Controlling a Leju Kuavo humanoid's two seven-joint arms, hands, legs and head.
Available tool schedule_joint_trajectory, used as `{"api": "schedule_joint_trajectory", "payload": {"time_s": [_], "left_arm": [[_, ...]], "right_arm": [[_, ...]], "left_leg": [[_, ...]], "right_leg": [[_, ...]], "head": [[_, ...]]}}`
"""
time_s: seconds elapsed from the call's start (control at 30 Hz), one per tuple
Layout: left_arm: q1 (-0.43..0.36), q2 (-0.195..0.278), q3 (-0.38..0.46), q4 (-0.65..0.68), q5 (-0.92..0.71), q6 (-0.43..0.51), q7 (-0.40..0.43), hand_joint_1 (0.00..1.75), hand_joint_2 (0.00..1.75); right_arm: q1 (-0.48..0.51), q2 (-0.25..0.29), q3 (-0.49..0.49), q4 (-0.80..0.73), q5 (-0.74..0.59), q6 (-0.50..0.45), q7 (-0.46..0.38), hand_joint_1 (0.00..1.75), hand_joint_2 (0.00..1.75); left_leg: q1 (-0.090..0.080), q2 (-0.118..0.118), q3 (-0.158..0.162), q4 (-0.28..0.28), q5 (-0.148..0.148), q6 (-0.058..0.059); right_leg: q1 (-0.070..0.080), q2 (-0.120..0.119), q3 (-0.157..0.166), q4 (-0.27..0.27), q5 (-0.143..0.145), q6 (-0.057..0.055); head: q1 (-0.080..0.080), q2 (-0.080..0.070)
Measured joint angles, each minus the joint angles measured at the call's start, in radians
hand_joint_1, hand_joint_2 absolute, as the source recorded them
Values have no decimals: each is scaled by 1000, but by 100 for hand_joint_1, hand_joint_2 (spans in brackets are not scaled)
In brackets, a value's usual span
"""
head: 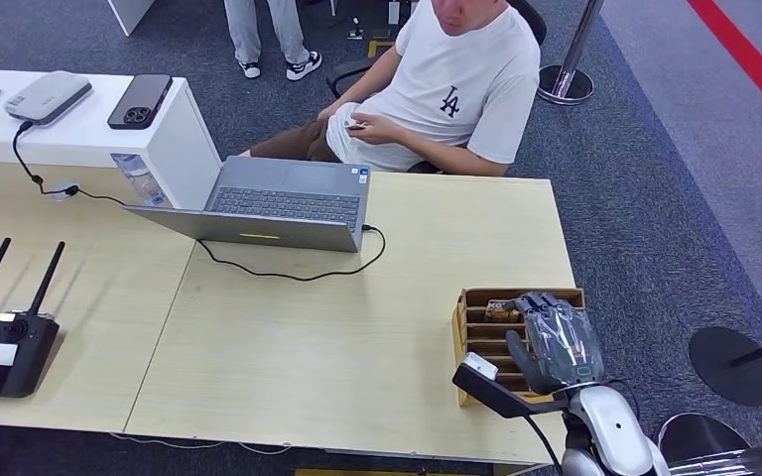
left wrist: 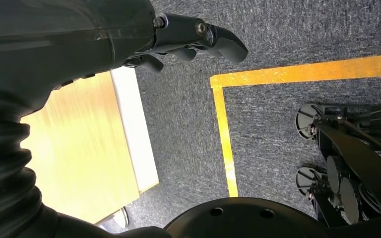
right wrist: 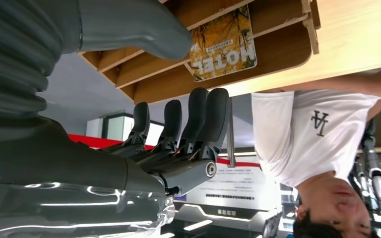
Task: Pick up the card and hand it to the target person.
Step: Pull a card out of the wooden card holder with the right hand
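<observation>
A card (head: 501, 311) with a yellow autumn picture and the word HOTEL (right wrist: 223, 45) stands in a wooden slotted holder (head: 471, 297) at the table's near right corner. My right hand (head: 559, 337) hovers over the holder. Its thumb (right wrist: 129, 29) and fingers (right wrist: 198, 119) are apart on either side of the card's slot and hold nothing. The card lies just past the fingertips. The target person (head: 456, 89), in a white T-shirt, sits at the table's far side, looking down at something in their hands. My left hand (left wrist: 193, 39) hangs beside the table edge over the carpet, holding nothing.
An open grey laptop (head: 278, 203) with a black cable sits mid-table at the far edge. A black remote controller with two antennas (head: 0, 347) is at the near left. A white cabinet (head: 79, 129) carries a phone and a grey box. Stanchion bases stand on the floor at right.
</observation>
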Motion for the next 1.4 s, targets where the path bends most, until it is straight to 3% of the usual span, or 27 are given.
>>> {"api": "schedule_joint_trajectory", "payload": {"time_s": [0.4,0.6,1.4], "left_arm": [[0,2,0,0,-2,-1,3,0,175],[0,3,0,0,-2,-1,2,0,175],[0,6,-1,0,-9,-5,2,0,175]], "right_arm": [[-77,0,35,68,-29,-18,-2,81,175],[-106,1,36,90,-37,-22,-2,88,175],[-119,1,37,153,-51,-30,2,88,175]], "left_leg": [[0,0,0,0,0,0],[0,0,0,0,0,0],[0,0,0,0,0,0]], "right_leg": [[0,0,0,0,0,0],[0,0,0,0,0,0],[0,0,0,0,0,0]], "head": [[0,0],[0,0],[0,0]]}}
